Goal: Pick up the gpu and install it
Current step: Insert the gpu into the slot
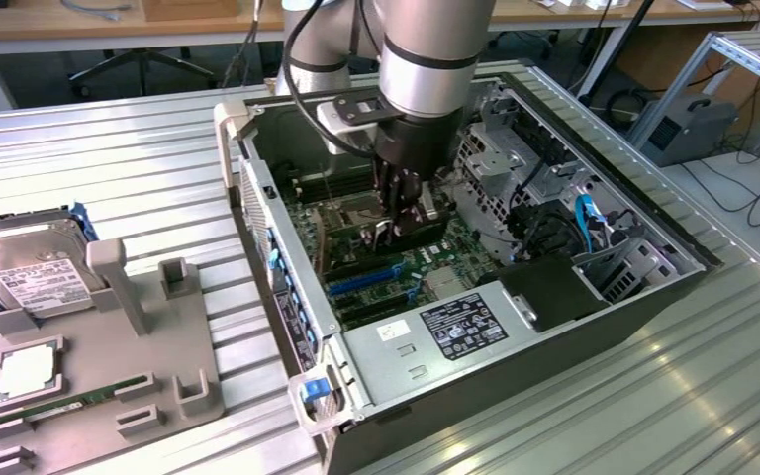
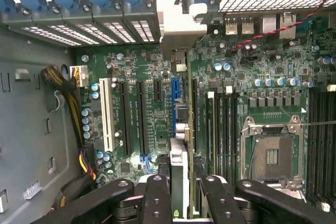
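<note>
We see a ribbed metal table [image 1: 130, 139] carrying an open computer case [image 1: 264, 213] on its side, with a grey fixture [image 1: 116, 376] holding a hard drive [image 1: 31, 272] to the exterior view's left and desks [image 1: 90, 20] behind. Inside the case, the gripper [image 1: 407, 223] has its fingers [image 2: 157, 198] closed partway onto the gpu [image 2: 178, 166], a thin dark card held on edge over the motherboard [image 2: 131, 66], its pale silver bracket [image 2: 181, 24] close to the rear slot openings [image 2: 105, 30]. The card lines up along the blue slot [image 2: 175, 90], black slots near on both sides, and the drive cage [image 1: 513, 158] stands near the arm on the exterior view's right.
</note>
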